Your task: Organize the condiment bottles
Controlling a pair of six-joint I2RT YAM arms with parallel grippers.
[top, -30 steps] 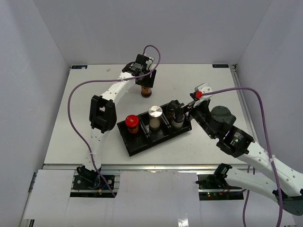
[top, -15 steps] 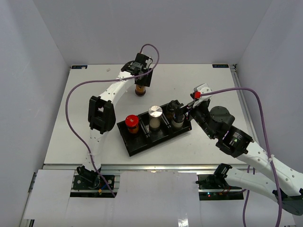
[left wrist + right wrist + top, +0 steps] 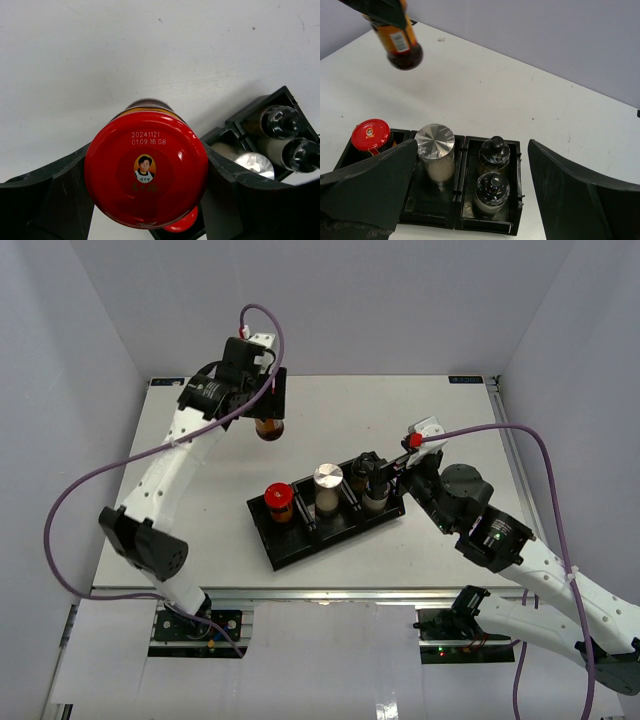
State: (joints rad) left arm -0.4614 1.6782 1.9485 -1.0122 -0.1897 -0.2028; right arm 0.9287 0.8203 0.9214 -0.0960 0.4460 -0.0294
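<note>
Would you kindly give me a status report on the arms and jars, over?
Left jaws shut on red-lidded jar, held above table. Right jaws open, by the tray's shakers. Nothing between jar and tray.

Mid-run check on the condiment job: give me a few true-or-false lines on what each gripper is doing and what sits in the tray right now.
1. The left gripper holds a red-lidded jar lifted off the table. True.
2. The right gripper is shut on a shaker. False: its jaws are wide open and empty, by one end of the tray.
3. The silver-lidded jar stands in the tray's middle compartment. True.
4. Both black-capped shakers lie on the table outside the tray. False: the shakers stand upright together in one end compartment.
5. The tray holds no red-lidded jar. False: a second red-lidded jar stands in the other end compartment.
</note>
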